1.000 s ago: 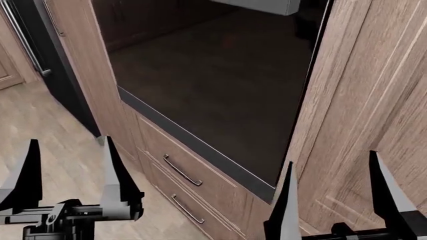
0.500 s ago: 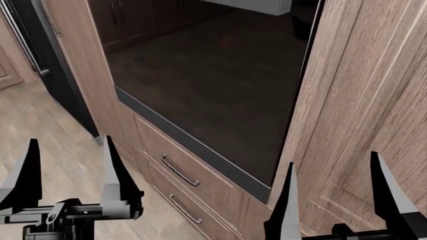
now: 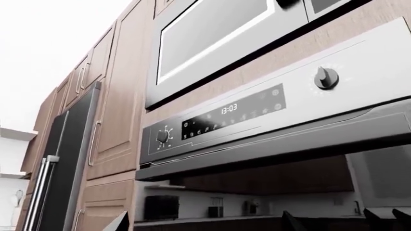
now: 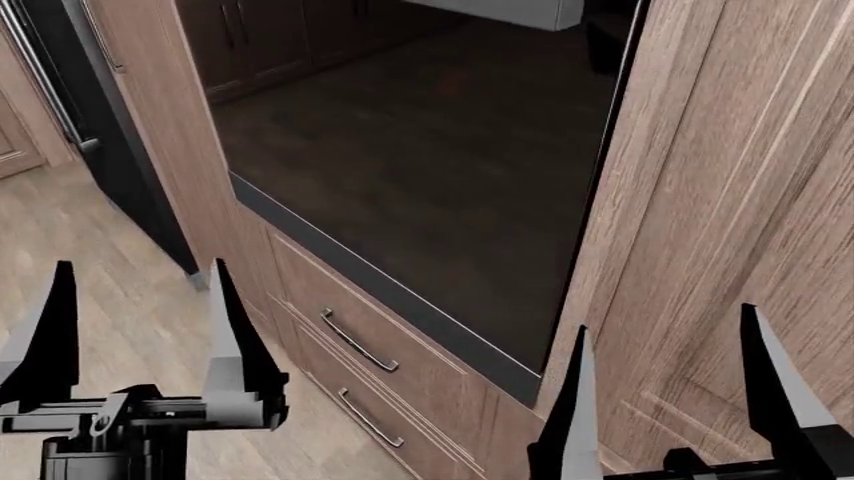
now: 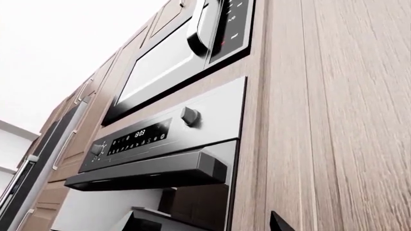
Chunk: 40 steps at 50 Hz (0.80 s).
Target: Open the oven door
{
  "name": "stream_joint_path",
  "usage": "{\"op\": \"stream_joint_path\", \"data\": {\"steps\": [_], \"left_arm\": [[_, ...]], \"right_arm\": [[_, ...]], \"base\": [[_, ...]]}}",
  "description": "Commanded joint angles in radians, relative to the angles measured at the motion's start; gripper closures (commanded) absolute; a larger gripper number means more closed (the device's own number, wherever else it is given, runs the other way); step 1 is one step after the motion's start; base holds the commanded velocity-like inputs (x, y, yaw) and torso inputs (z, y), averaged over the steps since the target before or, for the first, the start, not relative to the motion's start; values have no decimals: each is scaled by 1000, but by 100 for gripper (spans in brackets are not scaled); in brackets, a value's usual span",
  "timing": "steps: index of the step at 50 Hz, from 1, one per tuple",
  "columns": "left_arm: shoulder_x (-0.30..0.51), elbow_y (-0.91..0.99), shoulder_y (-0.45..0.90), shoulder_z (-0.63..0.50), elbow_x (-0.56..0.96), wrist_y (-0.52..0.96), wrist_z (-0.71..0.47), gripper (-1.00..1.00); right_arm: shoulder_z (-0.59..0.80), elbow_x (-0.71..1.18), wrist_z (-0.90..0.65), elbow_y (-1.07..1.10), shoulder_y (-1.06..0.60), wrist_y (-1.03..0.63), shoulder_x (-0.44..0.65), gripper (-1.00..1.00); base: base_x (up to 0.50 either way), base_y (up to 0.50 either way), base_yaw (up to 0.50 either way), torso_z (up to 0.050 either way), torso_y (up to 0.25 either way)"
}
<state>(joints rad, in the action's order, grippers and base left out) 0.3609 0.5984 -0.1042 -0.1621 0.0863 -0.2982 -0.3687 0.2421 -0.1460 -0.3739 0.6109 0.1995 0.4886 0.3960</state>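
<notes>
Two wood-grain drawers [image 4: 387,345] with bar handles are seen below; a black fridge [image 4: 80,120] is set further left.

Left gripper [image 4: 134,330], lower left of the head view: two long, tapered black fingers with grey inner faces, mounted on a dark grey crossbar. Right gripper [image 4: 665,385], lower right: the same form is shown.

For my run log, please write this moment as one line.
phase: approach | oven door: closed | handle: untouched | left claw: open, empty | right claw: open, empty
</notes>
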Motion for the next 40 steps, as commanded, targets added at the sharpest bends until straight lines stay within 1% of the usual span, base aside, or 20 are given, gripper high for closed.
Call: {"op": "stream_joint_path", "data": {"steps": [1,8,14,21,25,33,40], "left_arm": [[55,40,77,0,-31,62,40,-100],[130,71,193,-17,-28,112,129,-100],[212,71,330,-50,-27,135,246,-100],[273,11,526,-113,-42,139,392,-100],[286,-28,619,-139,-59,139,448,-100],[326,-90,759,-176,-62,123,562,-100],[320,-164,889,-214,-73,116,639,-100]], "right_arm": [[2,3,-4,3,2,1,3,-100],[0,8,-7,-2,-5,-2,5,-100],[3,11,-6,-6,-8,1,9,-100],[1,10,-10,-5,-6,2,12,-100],[1,10,-12,-7,-5,4,13,-100],[3,10,-13,-6,-8,0,14,-100],[7,9,-14,-6,-8,-3,14,-100]], "base": [[0,0,0,0,0],[0,0,0,0,0],[0,0,0,0,0],[0,0,0,0,0],[0,0,0,0,0],[0,0,0,0,0],[0,0,0,0,0]]}}
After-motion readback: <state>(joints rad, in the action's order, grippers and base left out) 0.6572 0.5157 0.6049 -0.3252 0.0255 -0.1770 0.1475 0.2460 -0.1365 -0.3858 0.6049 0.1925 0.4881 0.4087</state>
